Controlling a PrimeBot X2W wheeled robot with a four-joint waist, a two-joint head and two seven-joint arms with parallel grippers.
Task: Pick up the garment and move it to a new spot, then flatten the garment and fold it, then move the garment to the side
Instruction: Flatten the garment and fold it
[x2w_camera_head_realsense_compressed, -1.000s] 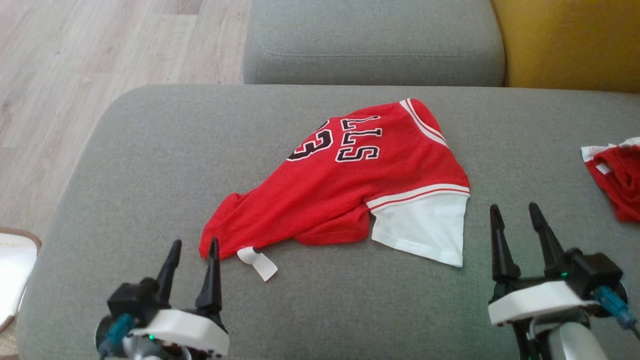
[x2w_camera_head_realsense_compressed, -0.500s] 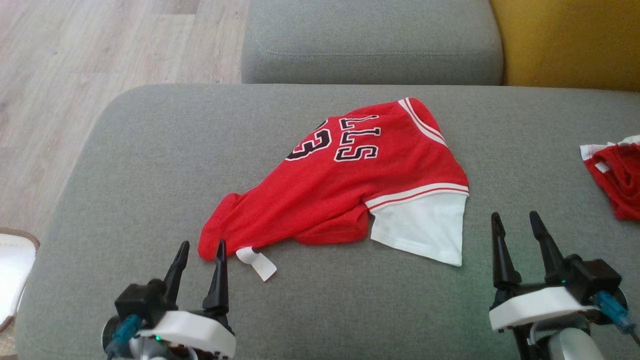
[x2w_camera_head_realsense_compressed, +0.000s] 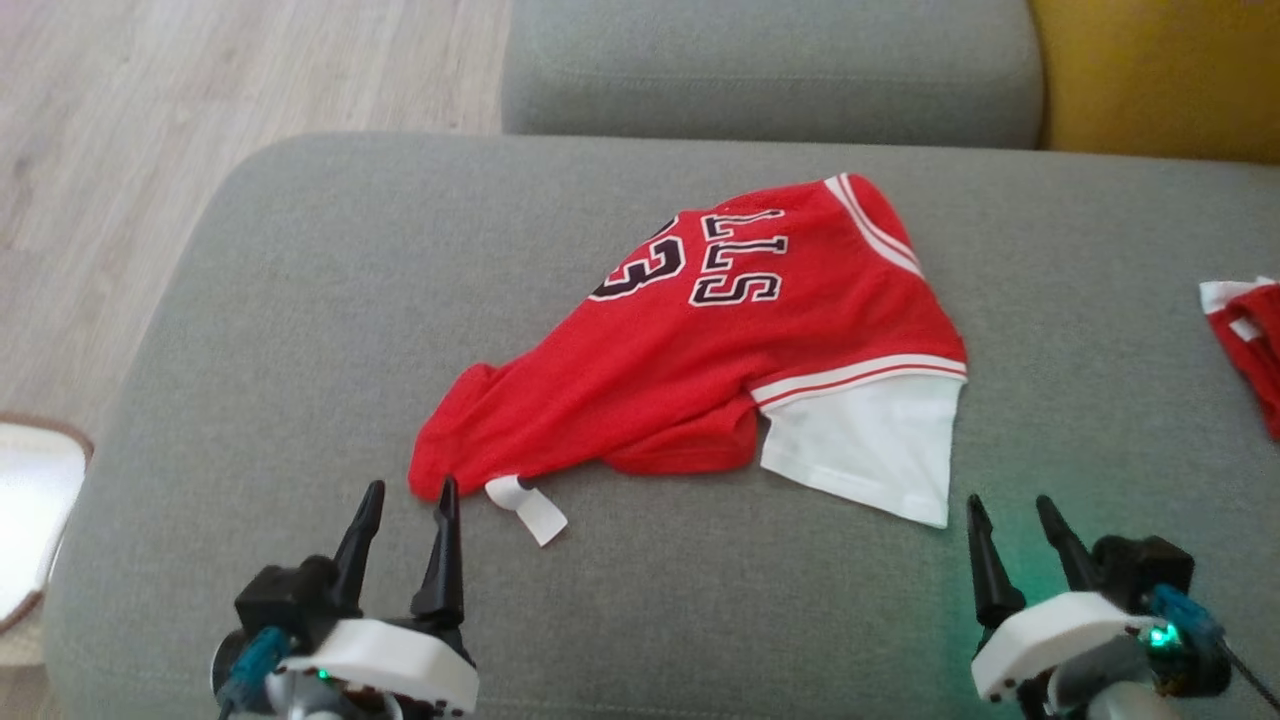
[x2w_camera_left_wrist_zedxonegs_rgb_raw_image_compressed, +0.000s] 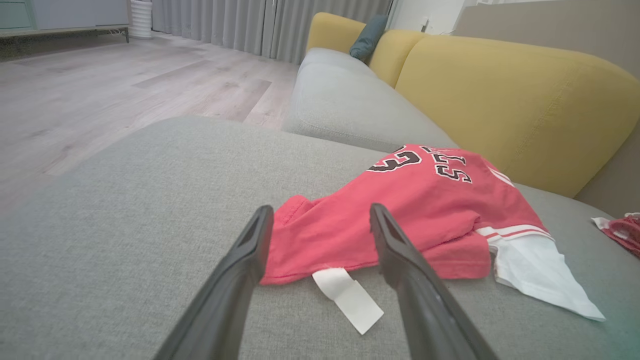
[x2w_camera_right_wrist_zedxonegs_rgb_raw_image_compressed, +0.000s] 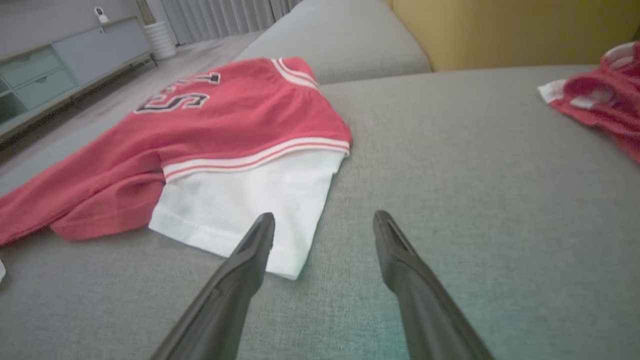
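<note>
The jersey (x2w_camera_head_realsense_compressed: 700, 370) lies crumpled mid-way across the cushion (x2w_camera_head_realsense_compressed: 300, 300). Left gripper (x2w_camera_head_realsense_compressed: 411, 485) and right gripper (x2w_camera_head_realsense_compressed: 1008, 502), jaws apart, hover near its front edge. The right has lowered, but pickup hasn't begun.

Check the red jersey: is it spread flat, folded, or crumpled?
Crumpled. The red jersey lies bunched on the grey cushion, its number partly folded under, white sleeve and tag sticking out.

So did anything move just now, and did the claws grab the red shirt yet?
The right claw lowered toward the sofa, beside the red shirt. The camera shifted a little too. Nothing was grabbed. The left claw stayed open by the shirt's near corner, and the shirt lies crumpled on the grey sofa as before.
</note>
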